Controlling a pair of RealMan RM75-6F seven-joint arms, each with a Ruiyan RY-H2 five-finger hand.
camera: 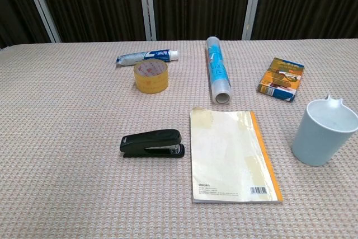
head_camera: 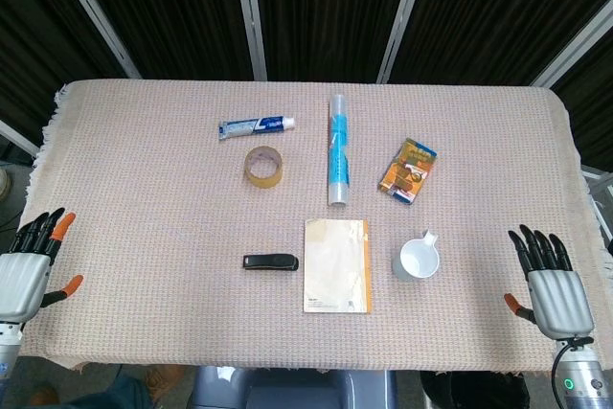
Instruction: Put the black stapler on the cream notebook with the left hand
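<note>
The black stapler [head_camera: 270, 261] [camera: 152, 143] lies flat on the woven cloth, just left of the cream notebook [head_camera: 336, 264] [camera: 230, 155], with a narrow gap between them. The notebook lies flat near the table's front edge, its orange spine on the right. My left hand [head_camera: 31, 265] hovers at the front left corner, fingers spread, holding nothing, far left of the stapler. At the front right corner my right hand [head_camera: 547, 282] is spread flat and empty. Neither hand shows in the chest view.
A pale mug [head_camera: 418, 260] [camera: 324, 132] stands right of the notebook. Behind it lie a roll of film [head_camera: 337, 148] [camera: 217, 69], a tape ring [head_camera: 263, 166] [camera: 151, 76], a toothpaste tube [head_camera: 255, 126] [camera: 146, 56] and a small orange box [head_camera: 407, 170] [camera: 281, 79].
</note>
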